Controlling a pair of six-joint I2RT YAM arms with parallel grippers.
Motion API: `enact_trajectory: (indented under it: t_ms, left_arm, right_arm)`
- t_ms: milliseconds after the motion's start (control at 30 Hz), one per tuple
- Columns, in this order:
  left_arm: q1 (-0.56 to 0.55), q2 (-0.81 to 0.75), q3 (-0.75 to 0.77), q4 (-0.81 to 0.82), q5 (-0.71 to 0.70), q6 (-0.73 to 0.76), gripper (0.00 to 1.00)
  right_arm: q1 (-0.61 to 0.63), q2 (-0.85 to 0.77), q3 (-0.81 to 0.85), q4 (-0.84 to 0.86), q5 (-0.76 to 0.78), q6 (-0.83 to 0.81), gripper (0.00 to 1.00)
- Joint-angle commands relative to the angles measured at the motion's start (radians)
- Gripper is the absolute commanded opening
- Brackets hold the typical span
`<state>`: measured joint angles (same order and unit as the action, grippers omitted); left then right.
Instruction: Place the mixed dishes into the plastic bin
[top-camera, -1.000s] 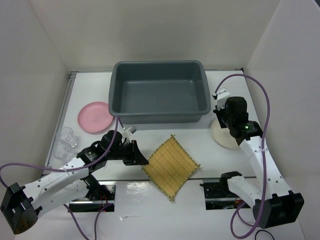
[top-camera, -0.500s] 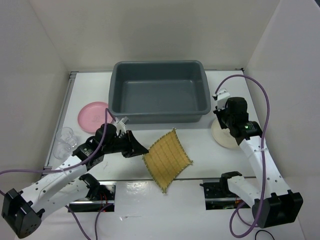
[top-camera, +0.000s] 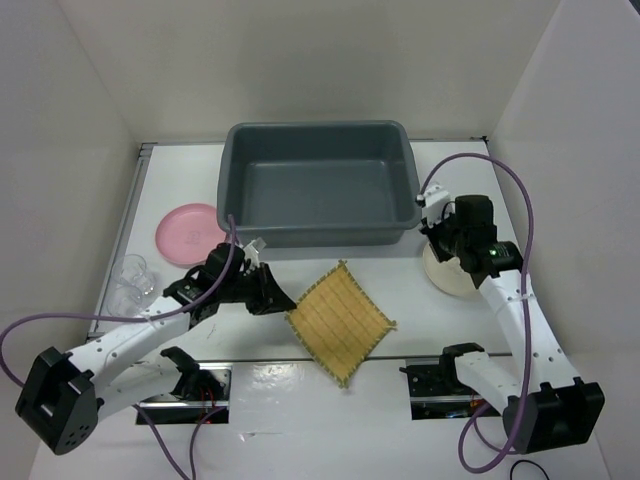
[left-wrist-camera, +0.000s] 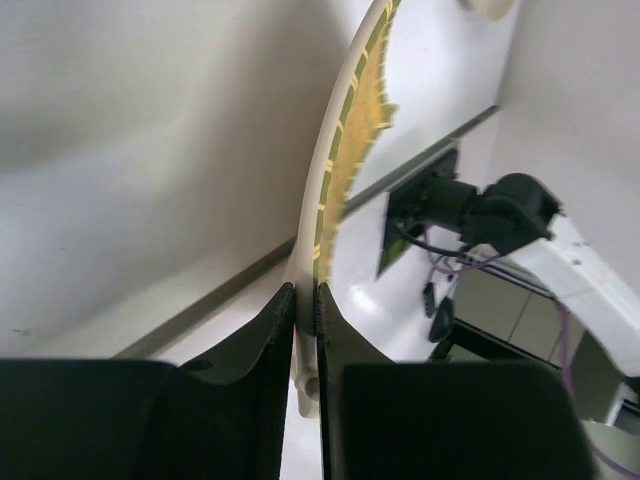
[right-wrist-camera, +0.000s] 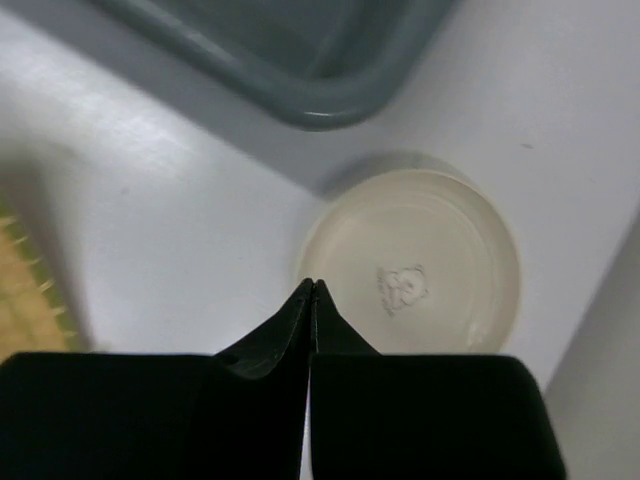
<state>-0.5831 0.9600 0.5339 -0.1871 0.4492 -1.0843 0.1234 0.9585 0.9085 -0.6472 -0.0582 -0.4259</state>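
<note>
Above table (top-camera: 400, 275), wrist view alone shows left gripper (left-wrist-camera: 305, 292) pinching mat (left-wrist-camera: 352, 135).

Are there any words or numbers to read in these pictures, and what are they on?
None can be read.
The cream plate has a small mark in its middle, too blurred to read.
The plastic bin, pink plate, bamboo mat and clear cups show no writing.

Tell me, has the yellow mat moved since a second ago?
Yes. The yellow mat, pinched by the left gripper, has shifted slightly toward the grey bin.
</note>
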Motion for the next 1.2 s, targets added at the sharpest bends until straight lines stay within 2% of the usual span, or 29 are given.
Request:
enact_trajectory:
  t_ms: [0, 67, 100, 233, 467, 533, 600, 633, 667, 800, 900, 1067, 1100, 1167]
  left_arm:
    - [0.005, 0.038, -0.026, 0.063, 0.029, 0.092, 0.00]
    - [0.005, 0.080, -0.041, 0.101, 0.039, 0.112, 0.00]
    - [0.005, 0.095, -0.051, 0.118, 0.039, 0.112, 0.00]
    - [0.005, 0.202, -0.060, 0.169, 0.066, 0.144, 0.00]
    - [0.005, 0.330, -0.051, 0.279, 0.111, 0.162, 0.00]
    - [-0.009, 0.382, -0.060, 0.328, 0.120, 0.172, 0.00]
    - [-0.033, 0.434, -0.060, 0.366, 0.134, 0.181, 0.00]
    - [-0.034, 0.451, -0.060, 0.376, 0.134, 0.193, 0.00]
    - [-0.034, 0.466, -0.051, 0.376, 0.146, 0.202, 0.00]
    - [-0.034, 0.540, -0.041, 0.376, 0.155, 0.239, 0.00]
    - [-0.034, 0.577, -0.041, 0.403, 0.175, 0.250, 0.00]
    - [-0.034, 0.634, -0.060, 0.487, 0.220, 0.250, 0.00]
    - [-0.034, 0.649, -0.060, 0.506, 0.232, 0.259, 0.01]
    - [-0.034, 0.677, -0.072, 0.576, 0.284, 0.259, 0.21]
  right_arm:
    - [0.007, 0.026, 0.026, -0.107, -0.312, -0.175, 0.00]
    - [0.028, 0.060, 0.046, -0.198, -0.479, -0.290, 0.00]
    - [0.050, 0.071, 0.046, -0.209, -0.506, -0.310, 0.00]
    - [0.149, 0.131, 0.046, -0.193, -0.551, -0.324, 0.00]
    - [0.237, 0.197, 0.076, -0.219, -0.594, -0.364, 0.02]
    - [0.272, 0.250, 0.076, -0.220, -0.545, -0.364, 0.05]
    - [0.359, 0.313, 0.088, -0.220, -0.468, -0.364, 0.06]
    - [0.395, 0.391, 0.098, -0.220, -0.383, -0.355, 0.05]
    - [0.459, 0.429, 0.098, -0.220, -0.353, -0.346, 0.02]
    - [0.559, 0.560, 0.058, -0.146, -0.272, -0.301, 0.00]
    - [0.596, 0.628, 0.040, -0.082, -0.184, -0.272, 0.00]
    - [0.596, 0.713, 0.027, -0.014, -0.147, -0.238, 0.00]
    - [0.596, 0.732, 0.018, -0.014, -0.138, -0.238, 0.00]
    - [0.596, 0.750, 0.018, -0.003, -0.127, -0.229, 0.00]
